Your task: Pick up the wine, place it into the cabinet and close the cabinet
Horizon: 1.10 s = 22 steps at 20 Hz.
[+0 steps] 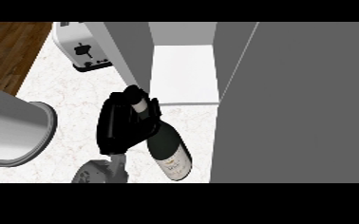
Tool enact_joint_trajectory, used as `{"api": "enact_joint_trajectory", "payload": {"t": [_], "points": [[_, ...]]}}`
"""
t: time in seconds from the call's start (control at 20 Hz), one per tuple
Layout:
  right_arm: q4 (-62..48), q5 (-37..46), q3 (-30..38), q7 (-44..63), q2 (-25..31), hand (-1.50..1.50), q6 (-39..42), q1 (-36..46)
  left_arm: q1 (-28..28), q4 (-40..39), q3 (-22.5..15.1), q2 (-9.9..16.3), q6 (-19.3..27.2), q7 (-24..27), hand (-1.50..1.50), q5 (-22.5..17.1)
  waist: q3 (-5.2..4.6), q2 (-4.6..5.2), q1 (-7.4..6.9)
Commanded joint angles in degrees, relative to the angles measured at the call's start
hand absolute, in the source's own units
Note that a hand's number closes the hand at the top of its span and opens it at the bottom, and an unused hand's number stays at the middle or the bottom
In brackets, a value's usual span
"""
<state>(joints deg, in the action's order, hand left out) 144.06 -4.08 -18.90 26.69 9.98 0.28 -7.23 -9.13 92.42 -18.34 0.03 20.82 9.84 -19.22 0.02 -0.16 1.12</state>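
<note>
One robot hand (120,123) shows in the head view, a black one coming up from the lower edge on a grey forearm; which side it belongs to cannot be told from the view. Its fingers are curled round the neck and shoulder of the single wine bottle (168,149), so it is holding the bottle. The bottle is dark green with a pale label near its base, and it lies tilted, its neck pointing up and to the left toward the cabinet (184,73), its base toward the view's lower edge. The top of the neck shows just above the fingers.

There is one cabinet, open, with a white shelf floor showing inside. One grey door (288,104) stands open at the right and fills much of that side. The bottle's neck end is just at the front edge of the cabinet's opening, while its body is over the pale marbled surface (63,90).

One white toaster (80,47) stands on the surface at upper left, well apart from the bottle. One large grey rounded object (24,133) sits at the left edge.
</note>
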Motion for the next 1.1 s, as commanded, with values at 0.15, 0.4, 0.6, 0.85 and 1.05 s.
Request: {"api": "enact_joint_trajectory", "payload": {"t": [0.15, 0.4, 0.6, 0.85, 1.05], "points": [[12.9, -7.5, 3.0, 1.8, 2.1, -1.5, 2.8, -6.9, -9.4, -7.7, -0.7, 0.0, 8.4, -1.6, 1.5, -1.9, 0.02, 0.08, 0.61], [9.5, -5.0, 1.2, 1.7, -0.1, -1.5, 1.7, -4.2, -16.0, -15.1, -3.2, 0.0, 13.7, -0.4, 1.5, -3.3, -0.02, 0.2, 0.36], [11.5, -10.8, 7.6, 4.0, 2.8, -1.5, 3.9, -3.6, -16.9, -20.0, -2.9, 0.0, 13.2, 2.9, 1.5, -5.0, -0.01, 0.26, 0.27], [7.8, -3.5, 0.6, 4.3, -1.7, -1.5, 0.7, -0.1, -17.9, -24.2, -9.6, 0.0, 17.4, 5.3, 1.5, -8.4, -0.08, 0.24, 0.09], [8.9, -11.5, 8.5, -0.1, 1.1, -1.5, 5.5, -6.1, -17.7, -29.9, -7.6, 0.0, 14.5, 11.6, 1.5, -12.5, 0.0, 0.28, 0.57]]}}
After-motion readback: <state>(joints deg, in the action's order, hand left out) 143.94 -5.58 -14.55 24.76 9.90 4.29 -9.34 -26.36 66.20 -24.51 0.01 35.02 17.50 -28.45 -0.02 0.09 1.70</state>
